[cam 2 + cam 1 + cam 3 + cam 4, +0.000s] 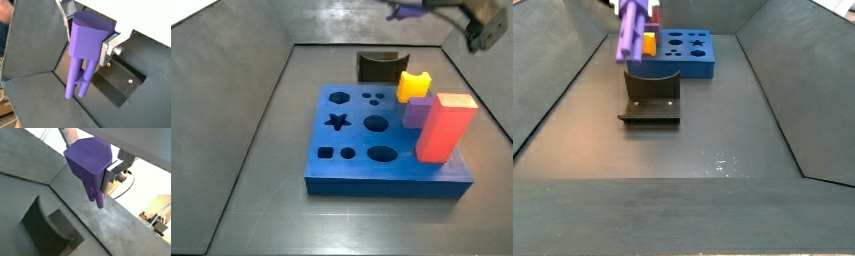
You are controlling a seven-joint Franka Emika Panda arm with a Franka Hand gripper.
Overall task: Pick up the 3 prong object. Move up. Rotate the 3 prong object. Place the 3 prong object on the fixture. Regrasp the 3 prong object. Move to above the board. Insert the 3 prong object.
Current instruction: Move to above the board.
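In a side view the dark notched fixture (651,98) sits mid-frame, the blue holed board (684,52) beyond. Upper left, the end effector (90,37) is clamped on the rigid, light, smooth purple three-pronged bar (84,52); hold its thick head, prongs free.

From where I sit, the hand (413,4) is cut by the upper edge in a side view and badly blurred; only a smear of the 3 prong object (408,9) shows there. In a side view the object's (633,30) upper end runs out of frame, and it hides part of the board (687,52). In both wrist views the purple body covers only part of the fingers (109,47), (115,172). The fixture (120,82) sits partly behind the prongs.
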